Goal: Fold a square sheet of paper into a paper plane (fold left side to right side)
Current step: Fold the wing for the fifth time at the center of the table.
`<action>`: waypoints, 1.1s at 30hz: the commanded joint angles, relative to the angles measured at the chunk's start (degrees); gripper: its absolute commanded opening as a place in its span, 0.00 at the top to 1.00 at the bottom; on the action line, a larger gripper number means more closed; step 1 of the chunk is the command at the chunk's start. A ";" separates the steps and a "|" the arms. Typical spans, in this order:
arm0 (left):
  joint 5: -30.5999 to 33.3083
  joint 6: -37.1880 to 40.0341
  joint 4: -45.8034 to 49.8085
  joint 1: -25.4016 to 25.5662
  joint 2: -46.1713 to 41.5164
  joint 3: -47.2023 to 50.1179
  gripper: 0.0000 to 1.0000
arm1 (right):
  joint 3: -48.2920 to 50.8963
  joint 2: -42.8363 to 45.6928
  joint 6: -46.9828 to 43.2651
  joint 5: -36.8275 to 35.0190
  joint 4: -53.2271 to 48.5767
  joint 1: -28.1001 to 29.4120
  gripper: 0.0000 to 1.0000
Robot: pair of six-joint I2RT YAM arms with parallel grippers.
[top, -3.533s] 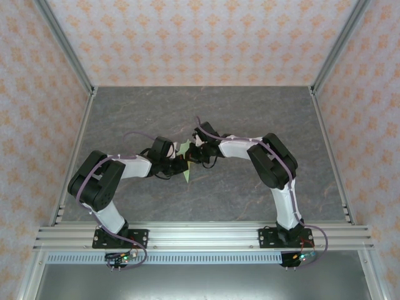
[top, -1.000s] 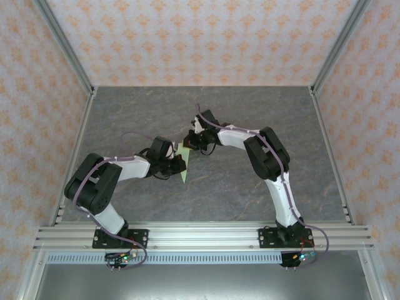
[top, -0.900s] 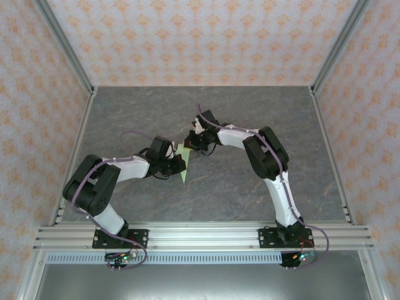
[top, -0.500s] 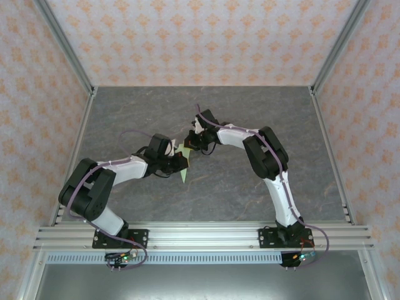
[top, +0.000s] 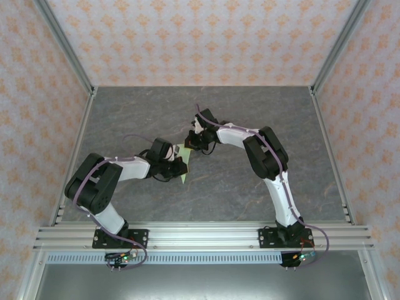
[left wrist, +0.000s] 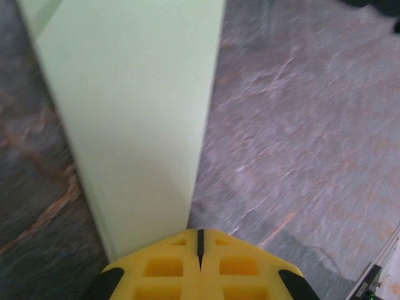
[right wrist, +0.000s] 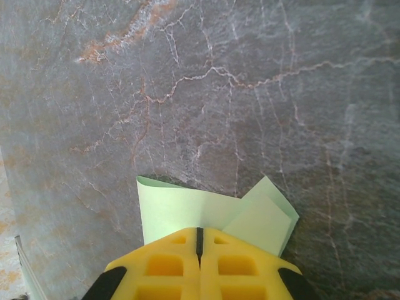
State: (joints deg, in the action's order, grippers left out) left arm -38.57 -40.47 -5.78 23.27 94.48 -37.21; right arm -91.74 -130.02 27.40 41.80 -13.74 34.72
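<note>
Grey veined stone makes up the table [top: 262, 119] you are working on, closed in by peach-patterned walls [top: 187, 37]. Your left gripper [top: 178, 165] is clenched, its yellow fingers [left wrist: 162, 269] pressed tight together at the seam [left wrist: 200, 240]. The pale green sheet of paper [left wrist: 131, 125] starts right at those tips and runs straight ahead as a long folded strip, lying mostly to the left of the seam, its right edge in line with it. Your right gripper [top: 192, 140] is likewise squeezed closed [right wrist: 199, 234], and the paper [right wrist: 187, 209] comes out from under its tips, spreading to both sides, with a smaller folded flap lifting off to the right. You cannot tell from these views whether the left gripper pinches the paper or only presses down on it, but the right one is pinching it. From above, the sheet [top: 185, 156] sits between your two grippers near the middle of the table, one at each end, well ahead of the metal rail [top: 206, 236] that carries both arm bases.
</note>
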 commanded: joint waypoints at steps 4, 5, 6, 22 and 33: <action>1.06 1.22 1.68 0.46 -4.00 5.47 1.00 | -1.15 -3.14 -1.28 -3.14 -4.93 0.09 1.00; 0.80 1.10 1.57 0.38 -4.36 6.10 1.00 | -1.24 -3.23 -1.27 -3.21 -5.04 0.09 1.00; 0.54 1.10 1.64 0.44 -4.83 6.53 1.00 | -1.24 -3.29 -1.26 -3.26 -5.05 0.07 1.00; -1.91 1.87 4.34 1.96 -16.03 15.11 1.00 | -2.43 -3.93 -2.16 -3.44 -5.56 0.13 1.00; 18.23 4.87 24.31 1.95 -32.65 7.35 0.98 | -6.87 8.58 -8.11 -13.94 -13.87 0.32 0.79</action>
State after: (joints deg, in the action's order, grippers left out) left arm -30.61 -38.30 9.13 24.82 65.58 -26.11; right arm -96.57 -128.88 22.52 35.24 -22.85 34.76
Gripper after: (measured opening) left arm 0.038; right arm 0.206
